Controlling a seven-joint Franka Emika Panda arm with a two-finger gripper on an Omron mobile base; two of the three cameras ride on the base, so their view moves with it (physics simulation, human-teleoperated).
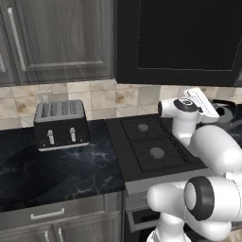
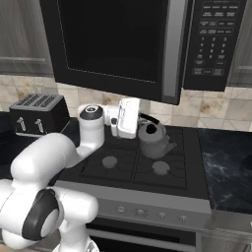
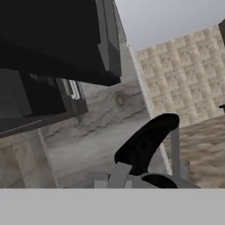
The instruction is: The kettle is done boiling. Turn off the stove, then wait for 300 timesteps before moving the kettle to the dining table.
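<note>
- Pincer sits at the kettle handle, jaws nearly shut. Hand view has the black arched handle right in front of the fingers, so I judge it's clamped on the handle, though the contact itself isn't clearly visible.
- Kettle hangs from the pincer above the right side of the stove, directly under and just right of the pincer, tilted, spout pointing away from the arm.
- Step in hand looks like the lift. Can't tell from these frames whether the knobs are off or the wait is done, so check that first.
- Do it well: lift straight up so the base stays off the grate, bring the kettle level, and watch the microwave close above the pincer. Pull back towards you before swinging away.
- Grip is on a thin handle, so the kettle may swing. Move slowly.
- Right base view gives you the kettle, the pincer and the knob strip.
- Left base view has the arm blocking the kettle, but gives you the toaster far left of the pincer on the surface.
- Hand view gives you the handle close up and the tiled wall beyond it.
</note>
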